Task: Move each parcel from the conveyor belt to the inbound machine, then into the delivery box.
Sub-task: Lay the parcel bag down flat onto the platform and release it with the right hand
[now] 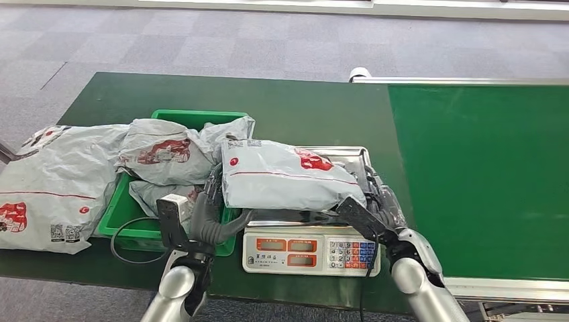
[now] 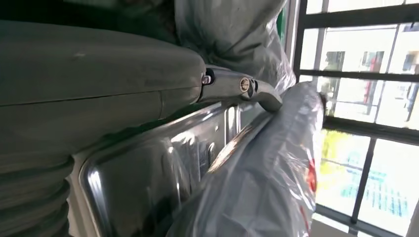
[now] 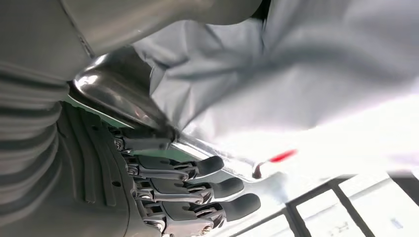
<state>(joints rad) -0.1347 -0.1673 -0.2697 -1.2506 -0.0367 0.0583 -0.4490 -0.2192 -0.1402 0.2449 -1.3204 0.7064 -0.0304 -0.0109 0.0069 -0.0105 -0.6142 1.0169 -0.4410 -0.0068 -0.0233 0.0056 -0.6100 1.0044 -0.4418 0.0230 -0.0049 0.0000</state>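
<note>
A grey parcel with red print lies on the steel pan of the inbound scale. My left hand stands at its left end; in the left wrist view one fingertip touches the parcel above the pan. My right hand stands at its right end. In the right wrist view its fingers are straight and apart beyond the pan's rim, off the parcel. Neither hand grips anything.
The green delivery box sits left of the scale with grey parcels heaped in it. A large grey parcel lies on the dark green table at far left. The bare green conveyor belt runs along the right.
</note>
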